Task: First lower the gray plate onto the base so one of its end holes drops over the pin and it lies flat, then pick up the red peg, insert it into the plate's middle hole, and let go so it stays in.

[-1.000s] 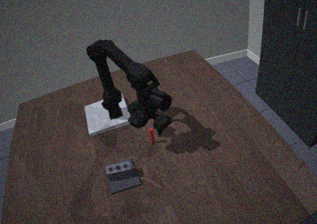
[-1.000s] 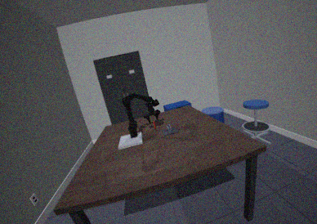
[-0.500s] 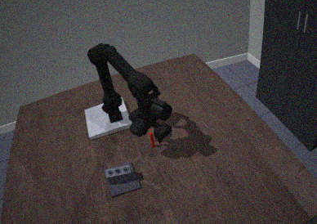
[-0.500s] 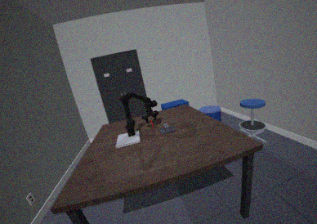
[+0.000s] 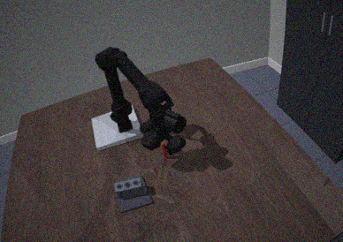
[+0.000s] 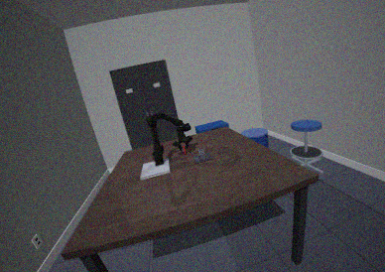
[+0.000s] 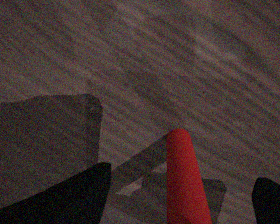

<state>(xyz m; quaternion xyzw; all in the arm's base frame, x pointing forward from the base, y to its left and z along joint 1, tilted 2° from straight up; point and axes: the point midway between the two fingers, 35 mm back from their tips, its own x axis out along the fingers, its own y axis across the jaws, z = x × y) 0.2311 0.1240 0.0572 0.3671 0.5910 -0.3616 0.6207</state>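
Note:
The red peg stands upright on the table. My gripper is partly open, pointing down around the peg. In the wrist view one finger is on each side of the peg, with a gap on both sides. The gray plate shows three round holes in a row and sits on the darker base, toward the front of the table in the top view. The pin is not visible, and whether the plate lies fully flat cannot be told.
The arm stands on a white mounting board behind and to the left of the peg. The wooden table carries the arm's shadow right of the peg in the top view. A dark cabinet and blue stools stand beyond the table.

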